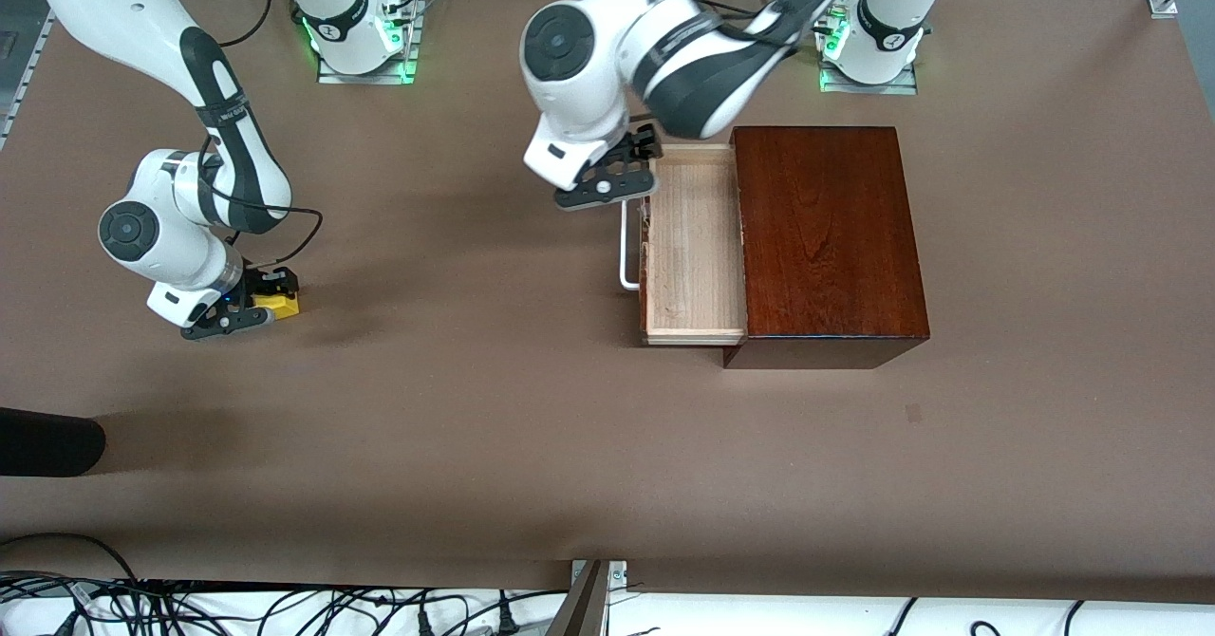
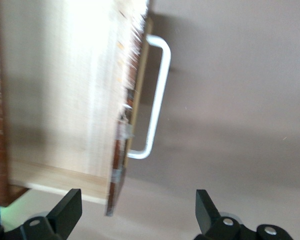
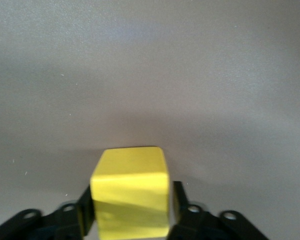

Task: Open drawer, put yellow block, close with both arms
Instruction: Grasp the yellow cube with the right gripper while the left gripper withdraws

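The drawer (image 1: 693,247) stands pulled out of the mahogany box (image 1: 826,237), its pale tray empty and its white handle (image 1: 626,256) facing the right arm's end. My left gripper (image 1: 638,163) is open and empty, over the drawer's front corner farthest from the front camera. The left wrist view shows the tray (image 2: 60,90), the handle (image 2: 157,95) and the gripper (image 2: 137,212) wide open. My right gripper (image 1: 273,299) is low at the table toward the right arm's end, closing on the yellow block (image 1: 279,306). In the right wrist view the block (image 3: 131,195) fills the gap in the gripper (image 3: 132,212).
A dark rounded object (image 1: 47,441) pokes in at the right arm's end of the table, nearer the front camera. Cables (image 1: 190,607) and a metal bracket (image 1: 590,598) lie along the table's near edge. Brown tabletop (image 1: 456,332) lies between block and drawer.
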`<act>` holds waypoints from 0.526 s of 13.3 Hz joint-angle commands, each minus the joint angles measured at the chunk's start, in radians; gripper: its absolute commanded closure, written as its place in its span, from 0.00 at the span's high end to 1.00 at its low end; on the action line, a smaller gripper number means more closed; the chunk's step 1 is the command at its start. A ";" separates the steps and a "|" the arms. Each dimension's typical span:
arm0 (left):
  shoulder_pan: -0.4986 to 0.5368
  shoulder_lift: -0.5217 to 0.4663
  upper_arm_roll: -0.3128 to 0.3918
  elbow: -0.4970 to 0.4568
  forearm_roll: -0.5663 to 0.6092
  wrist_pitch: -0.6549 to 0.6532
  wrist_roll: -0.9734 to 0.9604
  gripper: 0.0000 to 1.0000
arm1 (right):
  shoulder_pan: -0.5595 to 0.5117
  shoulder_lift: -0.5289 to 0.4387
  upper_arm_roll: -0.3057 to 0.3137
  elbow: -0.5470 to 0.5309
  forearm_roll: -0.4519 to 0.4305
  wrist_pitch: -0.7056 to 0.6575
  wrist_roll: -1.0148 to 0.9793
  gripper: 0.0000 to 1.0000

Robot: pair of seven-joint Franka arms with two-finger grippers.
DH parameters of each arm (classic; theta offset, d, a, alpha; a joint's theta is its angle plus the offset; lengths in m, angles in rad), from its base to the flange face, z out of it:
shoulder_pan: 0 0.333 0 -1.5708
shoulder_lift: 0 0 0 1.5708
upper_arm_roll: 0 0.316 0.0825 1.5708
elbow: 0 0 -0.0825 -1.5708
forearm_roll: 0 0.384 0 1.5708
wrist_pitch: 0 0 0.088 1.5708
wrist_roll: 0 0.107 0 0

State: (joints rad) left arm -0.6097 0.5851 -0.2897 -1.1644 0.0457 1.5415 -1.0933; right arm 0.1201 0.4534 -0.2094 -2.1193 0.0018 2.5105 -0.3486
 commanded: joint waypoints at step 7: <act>0.319 -0.296 -0.016 -0.165 -0.032 -0.193 0.425 1.00 | -0.002 -0.093 0.031 0.117 0.030 -0.201 -0.023 0.22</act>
State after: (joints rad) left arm -0.3676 0.3901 -0.3033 -1.2479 0.0382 1.3883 -0.7901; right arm 0.1221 0.4323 -0.1921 -2.0581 0.0082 2.4445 -0.3492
